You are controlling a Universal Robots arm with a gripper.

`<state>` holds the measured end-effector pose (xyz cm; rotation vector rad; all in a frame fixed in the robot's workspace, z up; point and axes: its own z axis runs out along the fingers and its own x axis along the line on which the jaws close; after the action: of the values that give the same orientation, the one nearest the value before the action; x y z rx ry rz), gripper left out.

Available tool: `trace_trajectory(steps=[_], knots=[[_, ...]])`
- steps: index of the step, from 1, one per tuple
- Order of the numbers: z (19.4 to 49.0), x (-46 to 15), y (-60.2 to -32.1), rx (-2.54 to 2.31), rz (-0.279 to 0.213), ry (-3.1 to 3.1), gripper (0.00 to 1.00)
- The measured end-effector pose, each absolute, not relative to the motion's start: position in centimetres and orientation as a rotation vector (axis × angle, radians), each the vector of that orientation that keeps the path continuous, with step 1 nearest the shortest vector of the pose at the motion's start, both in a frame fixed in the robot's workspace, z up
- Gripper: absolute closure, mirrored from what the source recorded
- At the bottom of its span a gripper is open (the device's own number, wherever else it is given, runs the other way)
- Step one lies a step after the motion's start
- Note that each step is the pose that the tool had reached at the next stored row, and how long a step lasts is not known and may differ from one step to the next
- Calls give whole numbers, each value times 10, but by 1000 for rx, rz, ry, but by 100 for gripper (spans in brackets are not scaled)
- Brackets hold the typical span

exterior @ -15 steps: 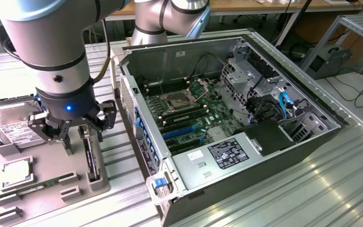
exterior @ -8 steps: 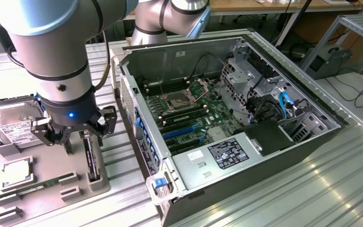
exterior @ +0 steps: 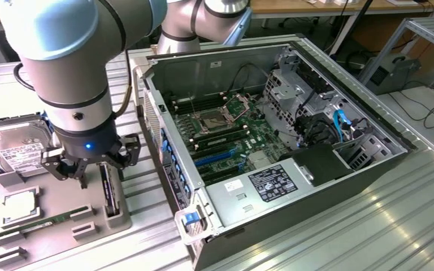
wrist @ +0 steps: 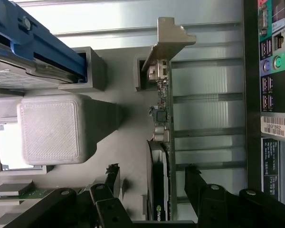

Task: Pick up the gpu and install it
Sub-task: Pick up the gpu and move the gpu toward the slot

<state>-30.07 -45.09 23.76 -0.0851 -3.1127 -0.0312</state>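
Gpu (wrist: 162, 118), edge-on in the wrist view, stands inside the spread end effector (wrist: 152, 171).

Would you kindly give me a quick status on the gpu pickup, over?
Gripper open over the gpu, fingers either side. It stands on edge in gray tray, ungripped. Nothing seen in between.

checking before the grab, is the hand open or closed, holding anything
Hand: open, holding nothing; it straddles the gpu without touching it.
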Motion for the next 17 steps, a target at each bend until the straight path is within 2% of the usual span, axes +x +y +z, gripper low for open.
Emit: trace_trajectory(steps=[11,12,13,14,15,17], knots=[[220,-298,-451,-86,-26,-3110,34],[220,-297,-451,-86,-26,-3110,35],[220,-297,-451,-86,-26,-3110,42],[219,-297,-451,-86,-26,-3110,42],[219,-297,-451,-86,-26,-3110,49],[219,-297,-451,-86,-26,-3110,49]])
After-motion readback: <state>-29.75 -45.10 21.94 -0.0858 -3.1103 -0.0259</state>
